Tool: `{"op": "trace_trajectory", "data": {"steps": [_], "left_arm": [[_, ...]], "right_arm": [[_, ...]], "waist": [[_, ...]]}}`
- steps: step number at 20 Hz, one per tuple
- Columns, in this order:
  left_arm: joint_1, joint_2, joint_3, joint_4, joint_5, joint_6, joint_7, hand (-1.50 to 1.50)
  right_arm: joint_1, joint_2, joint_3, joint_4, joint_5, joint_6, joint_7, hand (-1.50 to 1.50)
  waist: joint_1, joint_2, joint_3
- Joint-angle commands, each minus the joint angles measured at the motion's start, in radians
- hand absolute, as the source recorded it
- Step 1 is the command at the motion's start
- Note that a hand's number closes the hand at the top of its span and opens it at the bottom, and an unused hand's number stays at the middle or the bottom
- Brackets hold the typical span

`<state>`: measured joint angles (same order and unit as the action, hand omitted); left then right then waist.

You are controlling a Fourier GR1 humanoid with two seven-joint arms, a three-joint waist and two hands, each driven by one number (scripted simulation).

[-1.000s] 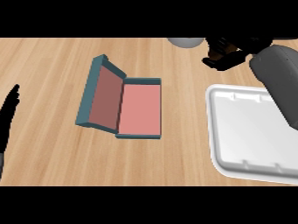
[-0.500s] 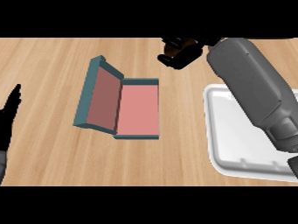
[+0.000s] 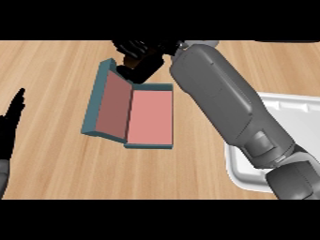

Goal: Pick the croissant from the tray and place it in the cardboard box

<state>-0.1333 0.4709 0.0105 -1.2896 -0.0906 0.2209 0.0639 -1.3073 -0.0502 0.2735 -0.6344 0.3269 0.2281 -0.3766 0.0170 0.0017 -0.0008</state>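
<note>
The carry step is nearly done: the right robot hand point(image 3: 143, 58) hangs over the far edge of the open box point(image 3: 131, 112), its fingers curled round a brown thing that is most likely the croissant point(image 3: 146, 62), though it is largely hidden; the next move calls for bringing it lower over the pink floor of the box, then opening the fingers; the box itself holds nothing, its lid folded out to the left; the white tray point(image 3: 308, 122) on the wooden worktop point(image 3: 51, 70) shows no contents; the left robot hand point(image 3: 4, 131) rests open at the left edge.
</note>
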Motion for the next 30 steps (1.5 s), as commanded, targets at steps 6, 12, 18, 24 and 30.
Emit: {"op": "trace_trajectory", "data": {"steps": [6,12,18,24,30], "left_arm": [[0.001,-0.055,-0.043,-0.055,-0.050,0.016,0.026,0.00],[-0.064,-0.033,-0.029,-0.014,-0.038,-0.034,0.011,0.00],[-0.112,-0.043,-0.030,0.003,-0.055,-0.025,0.041,0.00],[-0.061,-0.035,-0.020,-0.010,-0.042,-0.051,-0.002,0.00],[-0.068,-0.035,-0.005,0.007,-0.039,-0.055,0.003,0.00]], "right_arm": [[-0.066,0.049,0.186,0.090,-0.138,-0.140,0.103,1.50],[-0.021,0.050,0.318,0.122,-0.237,-0.226,0.216,-1.50],[0.013,0.050,0.404,0.107,-0.360,-0.193,0.244,-1.50],[0.005,0.050,0.378,0.093,-0.468,-0.286,0.138,-1.50],[0.040,0.050,0.285,0.102,-0.616,-0.367,0.042,-1.50]], "waist": [[0.053,0.010,-0.001],[0.085,0.020,-0.002],[0.094,0.023,-0.001],[0.096,0.023,-0.001],[0.081,0.025,-0.001]]}}
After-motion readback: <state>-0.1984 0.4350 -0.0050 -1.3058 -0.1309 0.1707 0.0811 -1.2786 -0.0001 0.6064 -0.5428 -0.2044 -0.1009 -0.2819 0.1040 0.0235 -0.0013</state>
